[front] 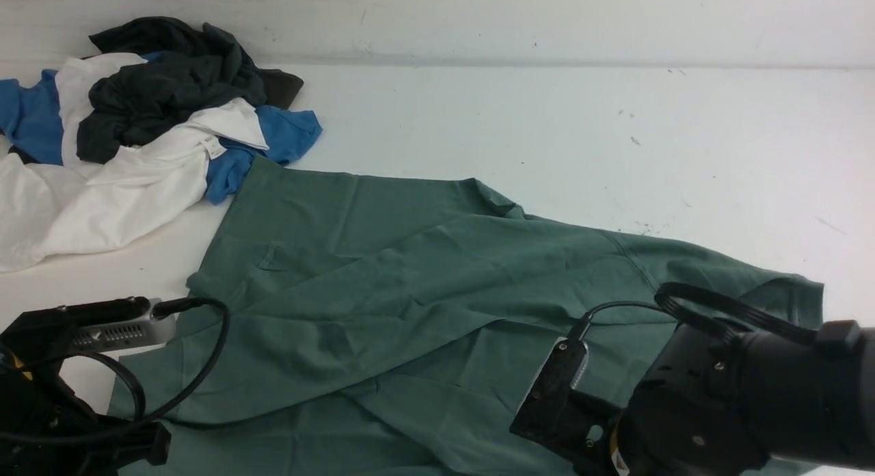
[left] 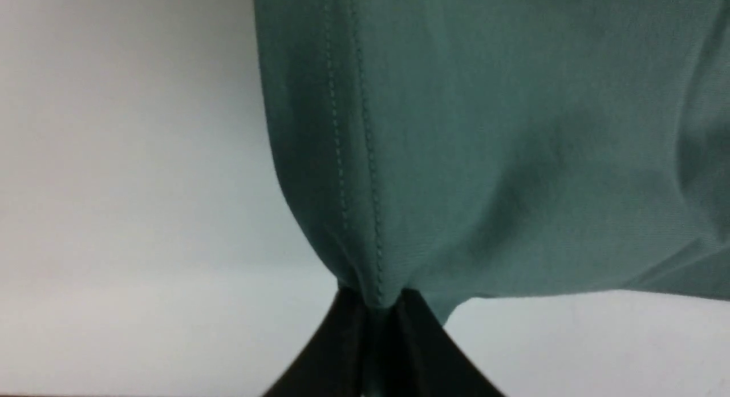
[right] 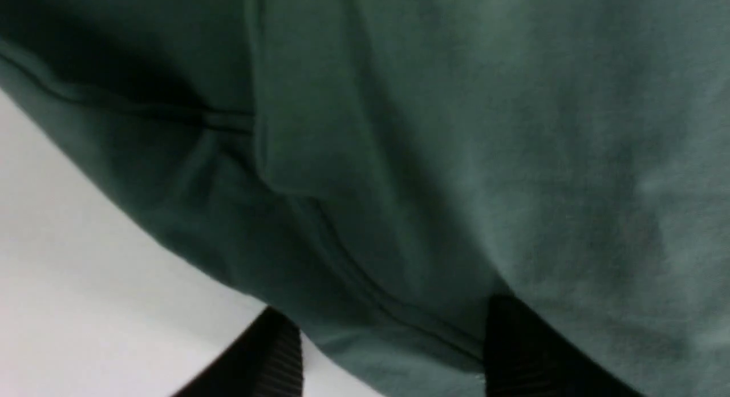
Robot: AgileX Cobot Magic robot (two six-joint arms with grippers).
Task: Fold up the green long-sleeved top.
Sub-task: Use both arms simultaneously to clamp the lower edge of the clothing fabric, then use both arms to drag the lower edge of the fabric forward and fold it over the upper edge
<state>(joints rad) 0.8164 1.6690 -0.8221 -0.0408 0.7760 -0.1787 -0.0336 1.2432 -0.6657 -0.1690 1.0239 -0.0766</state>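
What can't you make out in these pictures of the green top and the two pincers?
1. Front view: the green top's near edge, cut off by the picture's bottom edge.
2. Front view: tips of left pincer and right pincer, hidden behind their own wrists.
3. Right wrist view: whether cloth is gripped, too blurred and close.

Long-sleeved top [front: 424, 291] spread on table [front: 547, 120]; clothes pile [front: 137, 134] behind it, far left (touching its back corner).

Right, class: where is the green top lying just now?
In the front view the green top lies spread over the middle and near side of the white table, its far left corner beside the heap of clothes.
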